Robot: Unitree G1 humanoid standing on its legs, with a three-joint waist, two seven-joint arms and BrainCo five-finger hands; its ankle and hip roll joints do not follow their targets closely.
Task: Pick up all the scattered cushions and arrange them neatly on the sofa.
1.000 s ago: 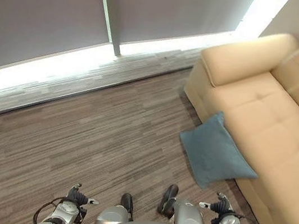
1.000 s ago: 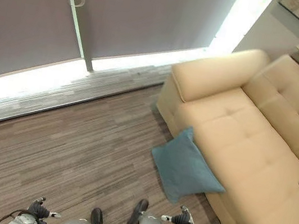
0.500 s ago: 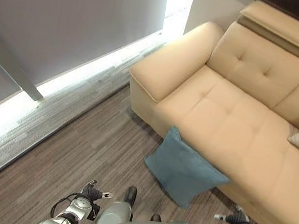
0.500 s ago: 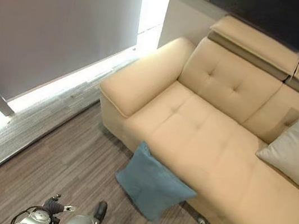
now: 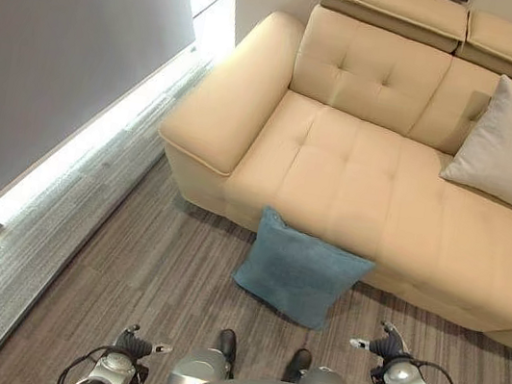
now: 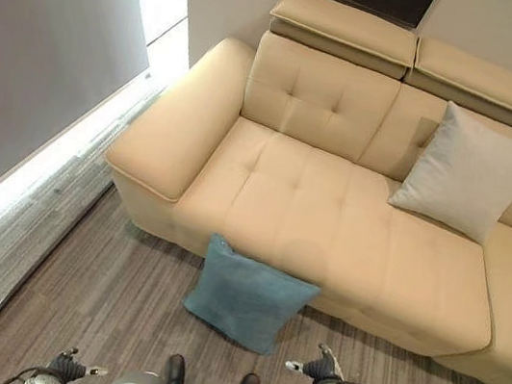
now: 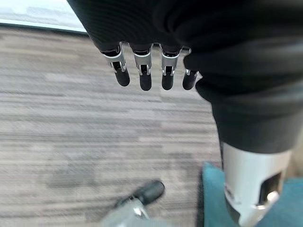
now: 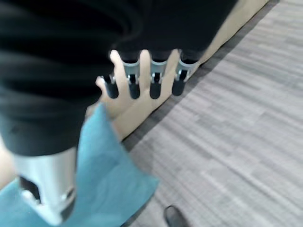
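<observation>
A blue cushion (image 5: 300, 269) stands on the wooden floor, leaning against the front of the beige sofa (image 5: 356, 174). A pale grey cushion (image 6: 467, 172) rests upright against the sofa's backrest further right. My left hand (image 5: 136, 344) hangs low at the lower left, fingers (image 7: 144, 71) straight and holding nothing. My right hand (image 5: 385, 347) hangs at the lower right, just short of the blue cushion (image 8: 109, 175) and to its right; its fingers (image 8: 142, 78) are straight too, with nothing in them.
A grey blind (image 5: 54, 53) covers the window on the left, with a bright strip of light (image 5: 67, 157) along the floor below it. The sofa's left armrest (image 6: 174, 125) juts toward the window. Bare floor (image 5: 127, 269) lies left of the blue cushion.
The camera has swung round toward the sofa, which now lies square ahead with the grey cushion in full view. The blue cushion has not moved. Both hands stay low.
</observation>
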